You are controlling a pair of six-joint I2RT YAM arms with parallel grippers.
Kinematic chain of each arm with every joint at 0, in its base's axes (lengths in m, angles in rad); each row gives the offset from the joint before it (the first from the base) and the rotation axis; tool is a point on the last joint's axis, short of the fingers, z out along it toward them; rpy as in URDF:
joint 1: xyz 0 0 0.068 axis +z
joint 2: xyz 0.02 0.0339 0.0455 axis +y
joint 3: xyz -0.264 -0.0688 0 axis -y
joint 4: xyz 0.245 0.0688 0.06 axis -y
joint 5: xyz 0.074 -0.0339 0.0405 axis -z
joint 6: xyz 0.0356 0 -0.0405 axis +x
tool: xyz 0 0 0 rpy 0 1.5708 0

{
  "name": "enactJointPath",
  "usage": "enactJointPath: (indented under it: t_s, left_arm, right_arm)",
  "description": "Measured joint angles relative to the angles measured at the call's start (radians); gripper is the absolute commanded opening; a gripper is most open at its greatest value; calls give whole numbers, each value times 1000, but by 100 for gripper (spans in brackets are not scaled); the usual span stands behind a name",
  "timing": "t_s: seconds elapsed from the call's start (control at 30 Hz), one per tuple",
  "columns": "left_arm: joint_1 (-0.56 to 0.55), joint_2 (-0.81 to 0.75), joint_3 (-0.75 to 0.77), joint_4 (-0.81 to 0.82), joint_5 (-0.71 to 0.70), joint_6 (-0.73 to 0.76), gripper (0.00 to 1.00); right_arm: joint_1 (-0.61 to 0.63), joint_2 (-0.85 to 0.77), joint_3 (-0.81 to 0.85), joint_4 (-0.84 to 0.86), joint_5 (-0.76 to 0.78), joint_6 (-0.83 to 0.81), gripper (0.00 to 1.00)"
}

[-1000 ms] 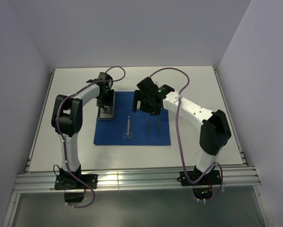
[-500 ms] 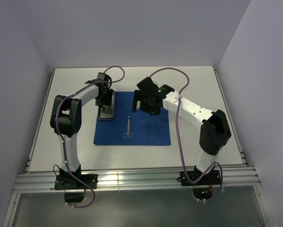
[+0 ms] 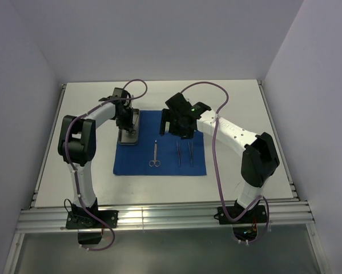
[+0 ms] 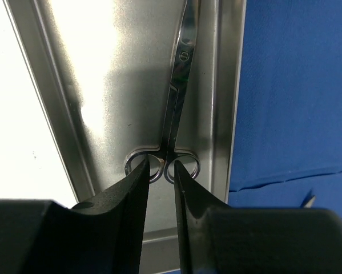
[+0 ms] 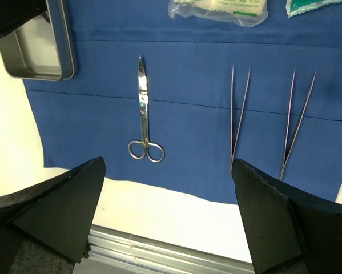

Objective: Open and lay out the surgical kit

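The blue wrap lies flat mid-bench, and most of the kit is already set out on it; one pair of scissors points toward the far edge, two tweezers lie beside it toward the right edge, and two packets sit along the wrap's far side. The steel tray rests on the wrap's far-left corner, and the last scissors are inside it, against its right wall, rings toward the near edge.

Here is the change: over the last second the left gripper has slid a little toward the far-left corner of the bench and settled over the tray, the elbow swinging out toward the left edge; the right arm has not moved. I read that as the reach for the final instrument, so the layout looks nearly done.

The left gripper's fingertips are drawn in to a narrow slot, right at the spot where the two rings meet; whether they already pinch the steel I cannot tell. The right gripper hangs spread wide above the wrap near the laid-out scissors, holding nothing and touching nothing.
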Motion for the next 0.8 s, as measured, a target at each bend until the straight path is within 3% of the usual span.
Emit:
enactJointPath:
  t_s: [0.8]
  left_arm:
    - [-2, -13, -33, 16, 27, 10, 25]
  right_arm:
    - [0, 0, -10, 8, -6, -8, 100]
